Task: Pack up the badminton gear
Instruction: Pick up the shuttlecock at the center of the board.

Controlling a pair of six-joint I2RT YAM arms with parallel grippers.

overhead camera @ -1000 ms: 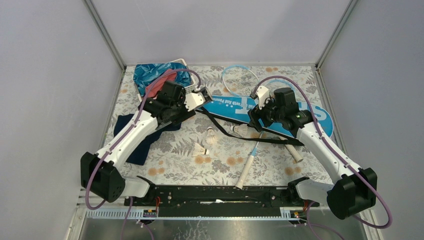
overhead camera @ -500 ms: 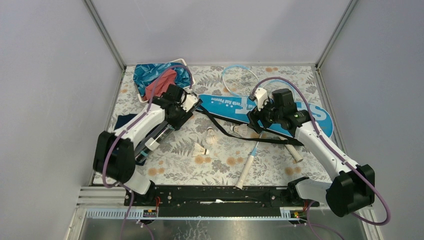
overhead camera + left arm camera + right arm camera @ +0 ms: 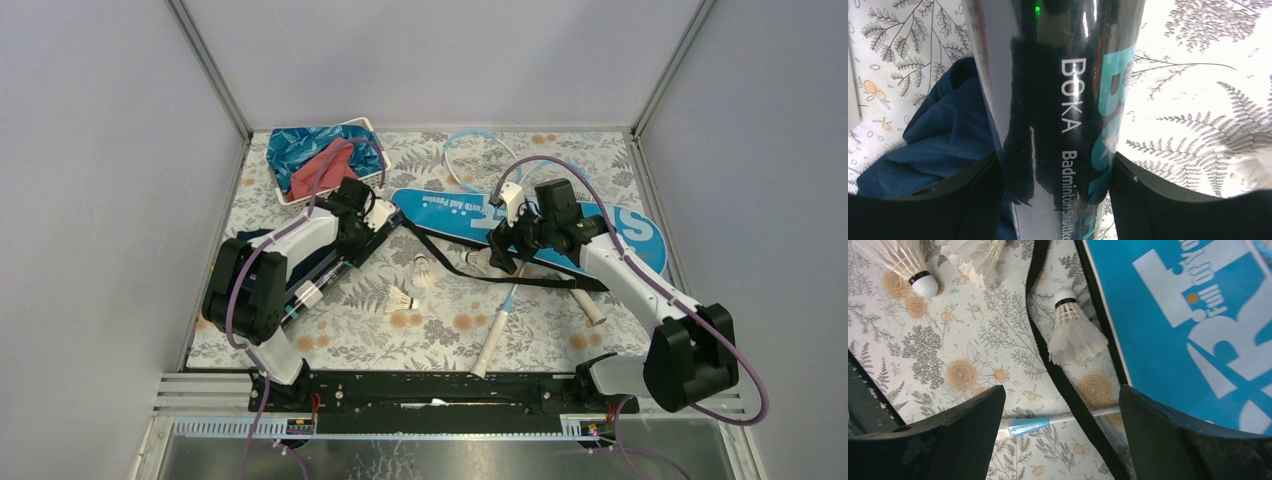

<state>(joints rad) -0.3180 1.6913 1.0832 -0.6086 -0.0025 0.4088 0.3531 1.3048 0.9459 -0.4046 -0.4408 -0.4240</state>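
My left gripper (image 3: 354,246) (image 3: 1054,165) is shut on the long black tube (image 3: 318,286) (image 3: 1048,100), which slants over the floral cloth at the left. My right gripper (image 3: 498,260) (image 3: 1062,395) hangs open above a white shuttlecock (image 3: 478,257) (image 3: 1073,332), holding nothing. Two more shuttlecocks (image 3: 423,270) (image 3: 402,299) lie mid-table. The blue bag (image 3: 540,222) (image 3: 1188,315) lies at the back right, its black strap (image 3: 1055,367) crossing a racket shaft (image 3: 1048,423). One racket's light-blue head (image 3: 478,160) shows behind the bag. White handles (image 3: 488,346) (image 3: 588,306) lie in front.
A white basket (image 3: 352,128) with blue and red cloths stands at the back left. A navy cloth (image 3: 252,244) (image 3: 943,145) lies under the left arm, beside the tube. Grey walls close in the table on three sides.
The left arm has folded back toward the near left, bringing the tube down with it. The right gripper has shifted left toward the shuttlecock and its jaws have spread wider.
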